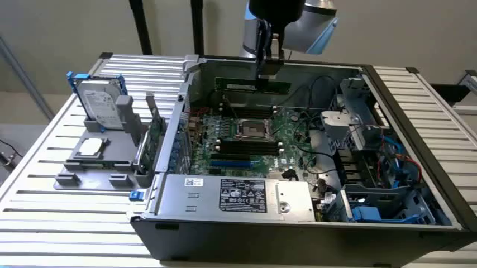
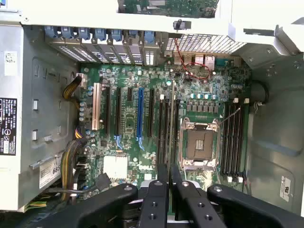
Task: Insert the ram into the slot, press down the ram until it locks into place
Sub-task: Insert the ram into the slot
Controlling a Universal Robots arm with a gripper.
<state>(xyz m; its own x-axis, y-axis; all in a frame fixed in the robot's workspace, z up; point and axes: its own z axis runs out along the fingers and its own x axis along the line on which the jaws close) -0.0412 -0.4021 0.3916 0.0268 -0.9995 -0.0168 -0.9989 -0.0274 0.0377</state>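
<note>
— Gripper point(image 1: 267, 77) condition, and location of the ram?
— Fingers are closed on the ram point(image 1: 249, 86), clamped near mid-length so the stick hangs level. It is carried above the open computer case point(image 1: 298, 240), clear of the motherboard point(image 1: 287, 125), and is not seated.
— Why is it held edge-down?
— The contact edge must meet the slot point(image 2: 164, 128) squarely. In the wrist view the ram point(image 2: 172, 123) appears edge-on, parallel to the black slots beside the processor socket point(image 2: 200, 142). Alignment is judged close. Which slot of the group lies under it cannot be determined.
— End clips?
— Too small to read. Insertion and press-down are judged not yet done.
</note>
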